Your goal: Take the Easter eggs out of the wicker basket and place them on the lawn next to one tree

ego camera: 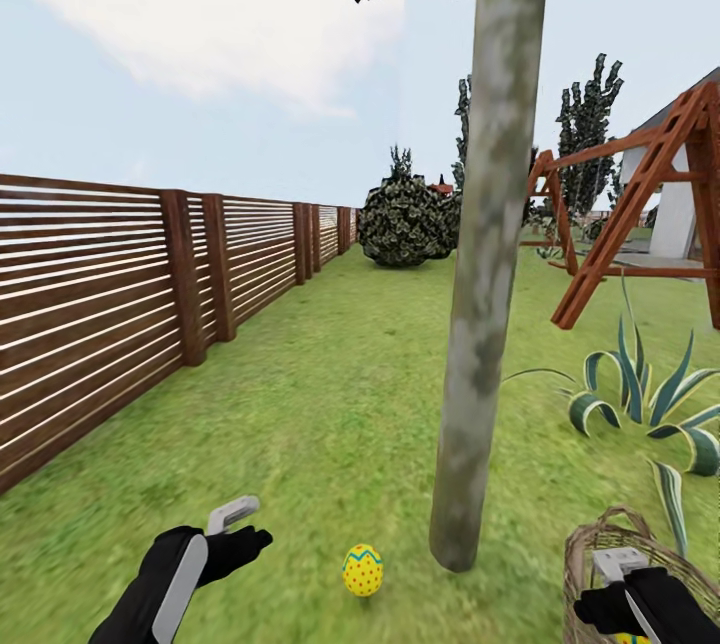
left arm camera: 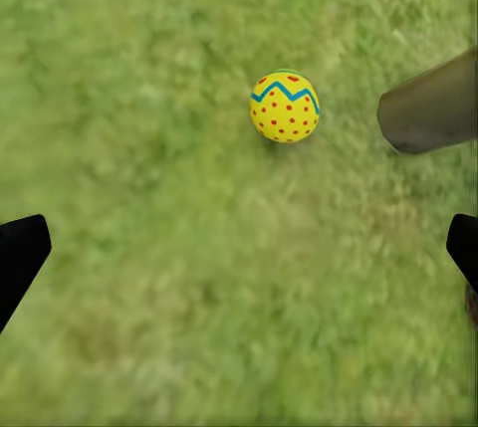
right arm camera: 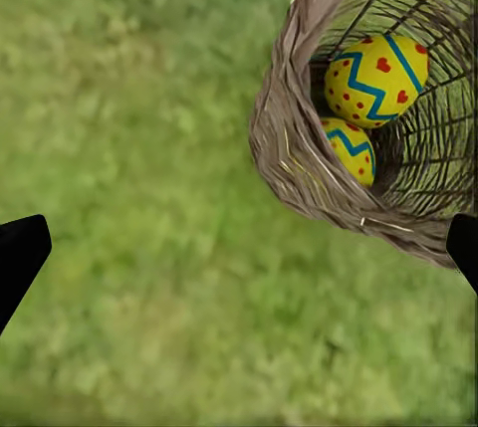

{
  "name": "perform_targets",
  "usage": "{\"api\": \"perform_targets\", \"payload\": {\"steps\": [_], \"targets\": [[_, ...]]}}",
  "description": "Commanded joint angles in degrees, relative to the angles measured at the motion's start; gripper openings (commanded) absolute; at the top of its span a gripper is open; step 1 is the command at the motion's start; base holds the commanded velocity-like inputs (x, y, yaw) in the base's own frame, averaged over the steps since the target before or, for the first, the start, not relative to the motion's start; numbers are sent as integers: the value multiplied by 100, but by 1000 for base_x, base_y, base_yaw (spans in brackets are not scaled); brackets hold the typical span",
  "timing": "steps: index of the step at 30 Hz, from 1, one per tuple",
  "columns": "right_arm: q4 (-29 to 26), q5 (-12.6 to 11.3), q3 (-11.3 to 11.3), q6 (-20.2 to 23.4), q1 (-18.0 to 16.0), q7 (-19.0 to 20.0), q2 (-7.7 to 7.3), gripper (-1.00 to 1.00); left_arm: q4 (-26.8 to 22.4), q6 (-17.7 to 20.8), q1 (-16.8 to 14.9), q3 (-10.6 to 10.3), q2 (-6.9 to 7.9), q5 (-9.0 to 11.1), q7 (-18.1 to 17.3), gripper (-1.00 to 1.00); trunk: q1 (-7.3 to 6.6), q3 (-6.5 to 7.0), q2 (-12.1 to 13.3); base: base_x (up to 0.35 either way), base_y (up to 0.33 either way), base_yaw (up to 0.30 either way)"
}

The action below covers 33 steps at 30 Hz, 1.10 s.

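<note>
The left gripper (ego camera: 235, 524) is seen spread wide and empty above the lawn (ego camera: 320, 394). The right gripper (ego camera: 625, 579), also wide and empty, hangs over the wicker basket (right arm camera: 299, 148). Three yellow Easter eggs are counted: one (ego camera: 362, 569) lies on the grass at about eight o'clock of the tree (ego camera: 480, 324), near its base; two, one egg (right arm camera: 376, 79) above the other (right arm camera: 351, 146), sit in the basket. Red marks and blue zigzags are shown.

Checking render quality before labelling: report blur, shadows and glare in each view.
Head view: even daylight, no glare, tree and fence sharp. Left wrist view: lawn smeared and blurry, egg crisp with only a faint shadow. Right wrist view: grass equally soft, wicker basket weave sharp, interior dim around two eggs.
</note>
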Motion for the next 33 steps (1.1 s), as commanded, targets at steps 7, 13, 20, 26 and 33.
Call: {"api": "perform_targets", "payload": {"steps": [7, 13, 20, 26, 33], "targets": [[-8, 57, -15, 23, -2, 48, 2, 100, -1, 27, -3, 11, -5, 61, 50, 100, -155, 119, 279, 1, -7, 0], [-8, 57, -15, 23, -2, 48, 2, 100, -7, 19, -3, 19, -3, 66, 50, 100, -287, 227, 519, 0, 0, 0], [-8, 57, -15, 23, -2, 40, 2, 100, -8, 19, -3, 21, -5, 69, 35, 100, -309, 245, 559, 0, 0, 0], [-8, 57, -15, 21, -2, 39, -6, 100, -2, 11, -3, 13, -11, 70, 32, 100, -309, 245, 559, 79, -73, 0], [16, 57, -41, 14, -2, 41, -7, 100, -1, 10, -3, 11, -12, 70, 33, 100, -309, 245, 559, 245, -228, 0]]}}
